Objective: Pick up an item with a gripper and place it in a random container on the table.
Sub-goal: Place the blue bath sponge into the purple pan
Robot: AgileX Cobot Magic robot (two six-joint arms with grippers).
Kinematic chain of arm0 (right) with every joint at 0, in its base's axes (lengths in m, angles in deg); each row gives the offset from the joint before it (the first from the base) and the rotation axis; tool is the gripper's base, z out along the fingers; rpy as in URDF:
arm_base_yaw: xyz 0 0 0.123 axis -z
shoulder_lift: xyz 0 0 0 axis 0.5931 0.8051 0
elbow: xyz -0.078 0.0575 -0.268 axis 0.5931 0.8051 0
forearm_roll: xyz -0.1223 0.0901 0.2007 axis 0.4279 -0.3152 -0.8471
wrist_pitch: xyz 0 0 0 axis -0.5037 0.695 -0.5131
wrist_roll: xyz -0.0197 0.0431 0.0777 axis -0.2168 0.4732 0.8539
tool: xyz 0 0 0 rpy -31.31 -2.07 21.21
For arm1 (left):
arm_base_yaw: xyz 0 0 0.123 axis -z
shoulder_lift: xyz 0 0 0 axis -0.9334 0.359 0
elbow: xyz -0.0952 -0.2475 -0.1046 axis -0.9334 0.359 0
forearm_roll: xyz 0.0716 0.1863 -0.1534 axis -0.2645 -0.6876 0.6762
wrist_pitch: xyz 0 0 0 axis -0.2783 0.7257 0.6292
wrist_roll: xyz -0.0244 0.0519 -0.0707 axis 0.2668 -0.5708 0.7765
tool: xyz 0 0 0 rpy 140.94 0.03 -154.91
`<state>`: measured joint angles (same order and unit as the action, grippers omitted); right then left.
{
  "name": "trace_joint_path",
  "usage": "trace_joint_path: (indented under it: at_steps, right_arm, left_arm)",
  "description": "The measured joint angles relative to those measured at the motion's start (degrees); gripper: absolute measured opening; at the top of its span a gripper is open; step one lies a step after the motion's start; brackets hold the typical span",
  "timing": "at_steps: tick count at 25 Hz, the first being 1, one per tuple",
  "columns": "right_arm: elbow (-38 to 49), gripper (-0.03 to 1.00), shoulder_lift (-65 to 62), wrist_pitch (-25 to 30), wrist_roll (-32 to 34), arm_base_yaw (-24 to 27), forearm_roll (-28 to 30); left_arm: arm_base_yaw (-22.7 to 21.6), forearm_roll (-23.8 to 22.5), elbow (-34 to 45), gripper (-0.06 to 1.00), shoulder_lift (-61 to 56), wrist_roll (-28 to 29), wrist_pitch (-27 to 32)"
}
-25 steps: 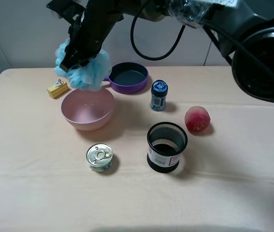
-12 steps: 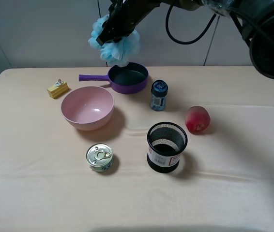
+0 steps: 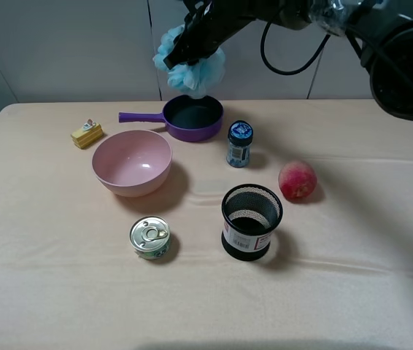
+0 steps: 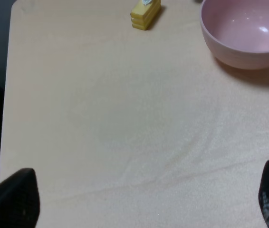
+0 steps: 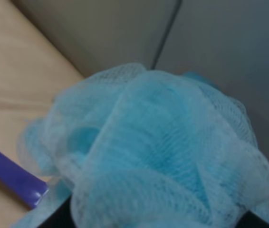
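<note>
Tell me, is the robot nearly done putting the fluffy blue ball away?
About halfway. Done: the light-blue bath pouf is up off the table, clamped in the right gripper. In hand: it hangs in the air about over the purple frying pan. Left: lower it and let go, because the pan's dark inside is empty.
</note>
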<state>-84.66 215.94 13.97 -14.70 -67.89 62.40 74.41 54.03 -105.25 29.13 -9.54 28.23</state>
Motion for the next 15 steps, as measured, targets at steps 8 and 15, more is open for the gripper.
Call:
trace_joint_path:
  at_steps: [8, 15]
  right_arm:
    - [0.0, 0.28, 3.03, -1.55, 0.0, 0.23, 0.05]
    - [0.06, 0.27, 5.55, -1.87, 0.0, 0.27, 0.07]
  left_arm:
    - [0.0, 0.0, 0.0, 0.93, 0.0, 0.0, 0.0]
    - [0.0, 0.0, 0.0, 0.93, 0.0, 0.0, 0.0]
